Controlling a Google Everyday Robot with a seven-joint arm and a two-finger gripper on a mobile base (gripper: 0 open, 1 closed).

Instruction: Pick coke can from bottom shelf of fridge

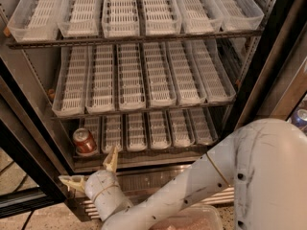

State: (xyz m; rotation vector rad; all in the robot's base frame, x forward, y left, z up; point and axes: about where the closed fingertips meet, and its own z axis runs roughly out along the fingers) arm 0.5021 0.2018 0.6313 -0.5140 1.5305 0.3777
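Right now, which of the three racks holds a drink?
The bottom shelf: only it carries the coke can, at its left end. The open tool sits just below.

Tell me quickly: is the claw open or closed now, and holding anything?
Claw: open, empty, just below the coke can on the bottom shelf.

A blue and silver can (pixel 300 119) peeks in at the right edge. A clear plastic bin (pixel 194 219) sits at the bottom edge, lower right of the gripper (pixel 91 170). Speckled floor (pixel 33 219) shows bottom left.
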